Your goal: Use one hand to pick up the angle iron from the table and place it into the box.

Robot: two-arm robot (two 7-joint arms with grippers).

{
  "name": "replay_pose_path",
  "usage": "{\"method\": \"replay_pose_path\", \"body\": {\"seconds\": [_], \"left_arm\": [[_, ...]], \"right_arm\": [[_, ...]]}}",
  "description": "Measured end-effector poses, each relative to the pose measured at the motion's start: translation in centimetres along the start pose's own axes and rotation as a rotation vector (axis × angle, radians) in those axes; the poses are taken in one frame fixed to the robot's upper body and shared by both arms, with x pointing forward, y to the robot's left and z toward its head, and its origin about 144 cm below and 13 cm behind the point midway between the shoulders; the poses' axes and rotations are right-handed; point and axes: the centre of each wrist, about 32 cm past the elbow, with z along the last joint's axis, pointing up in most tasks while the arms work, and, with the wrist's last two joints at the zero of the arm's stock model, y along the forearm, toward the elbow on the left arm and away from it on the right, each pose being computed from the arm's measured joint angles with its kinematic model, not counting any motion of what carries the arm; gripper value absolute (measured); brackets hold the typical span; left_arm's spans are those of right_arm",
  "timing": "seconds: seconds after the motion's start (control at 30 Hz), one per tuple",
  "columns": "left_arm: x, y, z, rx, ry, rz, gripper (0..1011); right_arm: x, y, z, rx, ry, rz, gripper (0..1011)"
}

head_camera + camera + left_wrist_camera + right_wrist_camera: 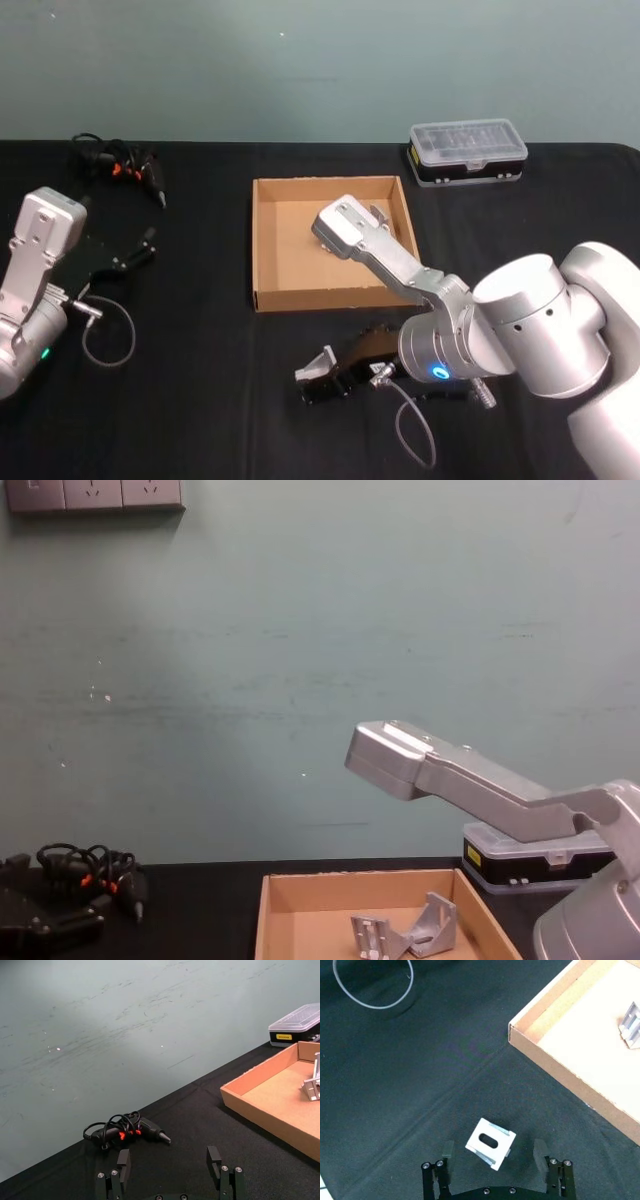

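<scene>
One small angle iron (490, 1143) is lying on the black table (200, 400), near the front wall of the cardboard box (262, 240) but well clear of it. In the head view the right gripper (325, 378) is hovering low over the piece, and the right wrist view is showing its two black fingers (446, 1150) spread wide, one on each side of the bracket, touching nothing and holding nothing.

The bracket is looking like bare silver metal, folded at a right angle, with a slotted hole in the upward face. By that look it is probably rigid, light for its size, and smooth enough to slip, so the fingers would likely do best closing across two flat, parallel edges rather than on a corner or the sloping face.

Two other similar metal brackets are already sitting inside the box.

Off to the left, the left gripper (170, 1172) is idling above the table with its fingers apart and empty, facing a black corded tool (127, 1131).
</scene>
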Motion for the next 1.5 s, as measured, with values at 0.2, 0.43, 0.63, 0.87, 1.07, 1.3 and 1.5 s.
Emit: {"method": "replay_pose_path", "body": {"seconds": [0.2, 0.43, 0.63, 0.87, 1.07, 1.3, 1.5], "left_arm": [[0.00, 0.00, 0.00, 0.000, 0.000, 0.000, 1000], [0.00, 0.00, 0.00, 0.000, 0.000, 0.000, 1000], [0.00, 0.00, 0.00, 0.000, 0.000, 0.000, 1000], [0.00, 0.00, 0.00, 0.000, 0.000, 0.000, 1000], [0.00, 0.00, 0.00, 0.000, 0.000, 0.000, 1000], [0.00, 0.00, 0.00, 0.000, 0.000, 0.000, 1000], [0.00, 0.00, 0.00, 0.000, 0.000, 0.000, 1000]], "right_arm": [[-0.02, -0.05, 0.00, 0.002, -0.001, 0.000, 870], [-0.05, -0.08, 0.00, 0.003, -0.002, 0.000, 677], [-0.06, -0.09, -0.01, 0.003, -0.002, 0.001, 473], [-0.06, -0.11, -0.01, 0.003, -0.002, 0.001, 242], [-0.06, -0.12, -0.01, 0.004, -0.003, 0.001, 93], [-0.07, -0.13, 0.00, 0.004, -0.003, 0.001, 42], [-0.11, -0.32, -0.02, 0.010, -0.006, 0.003, 42]]}}
